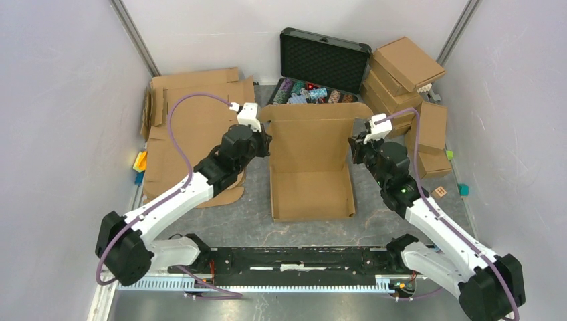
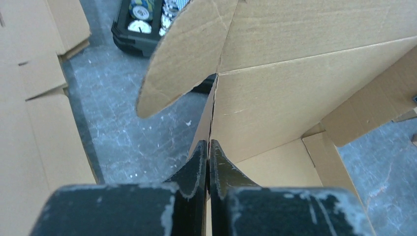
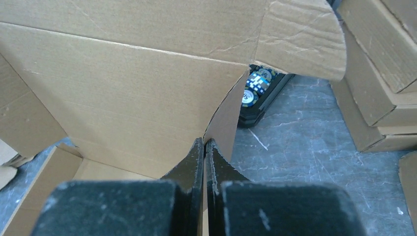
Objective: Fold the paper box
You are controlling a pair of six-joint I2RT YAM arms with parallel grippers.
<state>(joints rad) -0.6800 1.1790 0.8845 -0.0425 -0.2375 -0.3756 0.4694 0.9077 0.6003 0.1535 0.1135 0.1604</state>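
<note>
The paper box [image 1: 311, 167] lies brown and unprinted in the middle of the table. Its base is flat, its back panel and lid stand up, and both side walls are raised. My left gripper [image 1: 267, 144] is shut on the box's left side wall. In the left wrist view the wall's thin edge runs straight between the closed fingers of the left gripper [image 2: 210, 142], with the paper box [image 2: 295, 98] beyond. My right gripper [image 1: 353, 148] is shut on the right side wall, and the right wrist view shows that gripper [image 3: 204, 140] pinching the edge of the paper box [image 3: 123, 88].
An open black case [image 1: 324, 57] with colourful chips stands just behind the box. Folded brown boxes [image 1: 404, 73] are stacked at the back right. Flat cardboard sheets [image 1: 194, 114] lie at the left. Small coloured blocks [image 1: 140, 160] [image 1: 463, 189] sit near both table edges.
</note>
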